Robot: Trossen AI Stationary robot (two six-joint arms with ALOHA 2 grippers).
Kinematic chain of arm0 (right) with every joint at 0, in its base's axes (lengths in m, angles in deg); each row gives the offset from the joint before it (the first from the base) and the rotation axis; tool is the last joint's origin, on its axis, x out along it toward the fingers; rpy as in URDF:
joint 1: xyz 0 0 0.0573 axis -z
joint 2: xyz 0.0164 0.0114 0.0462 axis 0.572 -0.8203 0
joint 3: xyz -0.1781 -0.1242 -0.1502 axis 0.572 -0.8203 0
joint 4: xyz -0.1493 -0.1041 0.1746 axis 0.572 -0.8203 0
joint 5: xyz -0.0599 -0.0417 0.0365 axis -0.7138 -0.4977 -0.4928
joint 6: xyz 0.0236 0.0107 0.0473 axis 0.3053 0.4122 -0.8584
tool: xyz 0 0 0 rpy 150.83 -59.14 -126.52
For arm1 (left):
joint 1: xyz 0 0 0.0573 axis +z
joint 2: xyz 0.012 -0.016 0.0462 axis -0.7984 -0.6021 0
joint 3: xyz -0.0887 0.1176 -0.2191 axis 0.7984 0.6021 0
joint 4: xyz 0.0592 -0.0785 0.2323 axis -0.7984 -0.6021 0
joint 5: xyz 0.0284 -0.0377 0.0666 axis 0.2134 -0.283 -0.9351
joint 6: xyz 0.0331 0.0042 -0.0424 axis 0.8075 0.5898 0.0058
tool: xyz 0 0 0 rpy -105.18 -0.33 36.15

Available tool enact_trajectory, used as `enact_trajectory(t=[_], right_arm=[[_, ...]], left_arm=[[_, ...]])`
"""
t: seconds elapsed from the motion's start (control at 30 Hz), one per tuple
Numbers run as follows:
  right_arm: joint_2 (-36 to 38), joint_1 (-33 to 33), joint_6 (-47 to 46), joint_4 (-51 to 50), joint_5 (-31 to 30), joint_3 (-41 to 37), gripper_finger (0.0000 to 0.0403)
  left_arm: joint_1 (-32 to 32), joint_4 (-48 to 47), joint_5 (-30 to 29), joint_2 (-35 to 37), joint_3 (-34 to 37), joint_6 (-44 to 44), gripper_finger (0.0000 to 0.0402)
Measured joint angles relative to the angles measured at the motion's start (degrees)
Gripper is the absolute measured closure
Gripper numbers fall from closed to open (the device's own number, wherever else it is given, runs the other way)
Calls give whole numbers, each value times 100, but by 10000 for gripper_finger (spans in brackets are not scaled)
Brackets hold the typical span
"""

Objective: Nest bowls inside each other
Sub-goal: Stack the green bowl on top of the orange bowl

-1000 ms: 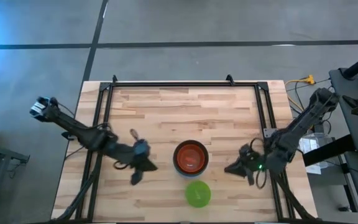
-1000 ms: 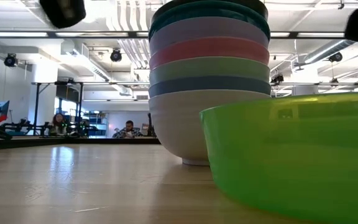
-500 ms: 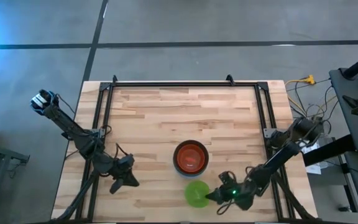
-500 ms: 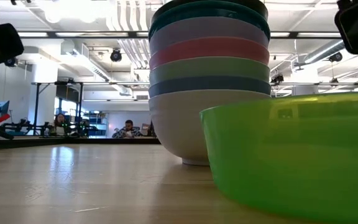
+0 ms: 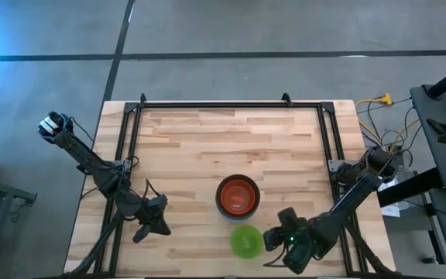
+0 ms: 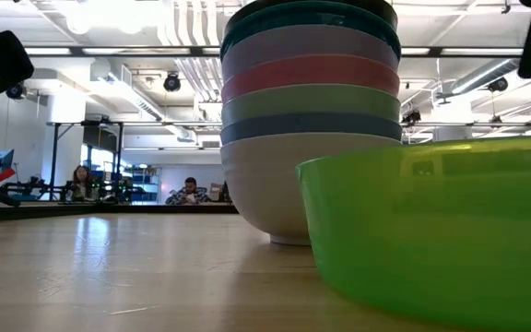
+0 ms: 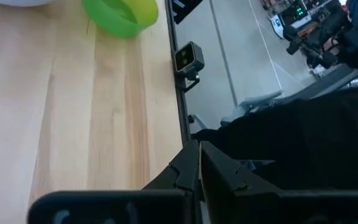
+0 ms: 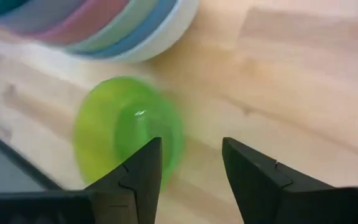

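A pale butcher-block wooden table (image 5: 207, 147) sits inside a black metal frame (image 5: 231, 103) on grey concrete floor (image 5: 231, 31). A small black camera (image 7: 188, 59) clings to its edge. Two seated people (image 6: 190, 192) work far behind.

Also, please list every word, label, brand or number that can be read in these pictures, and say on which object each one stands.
There is no readable text.
The stacked bowls and the bright green bowl carry no print.
The small camera at the table edge shows no readable mark.
The screens in the room behind, seen in the left wrist view, are too blurred to read.
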Motion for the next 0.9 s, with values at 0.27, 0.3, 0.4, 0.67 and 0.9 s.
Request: enact_trajectory(t=[0.27,0.3,0.4,0.67,0.9], right_arm=[[-31,303,307,458,504,-117,252],[-60,340,343,533,511,-156,254],[-127,464,421,624,756,-250,260],[-133,782,1245,1819,1127,-697,273],[-129,895,1370,2147,1463,-986,273]], left_arm=[[0,2,54,-3,0,109,402],[0,6,54,-15,0,109,402],[0,1,54,-30,4,107,402],[0,2,51,-35,4,107,402],[0,4,49,-35,4,-38,402]])
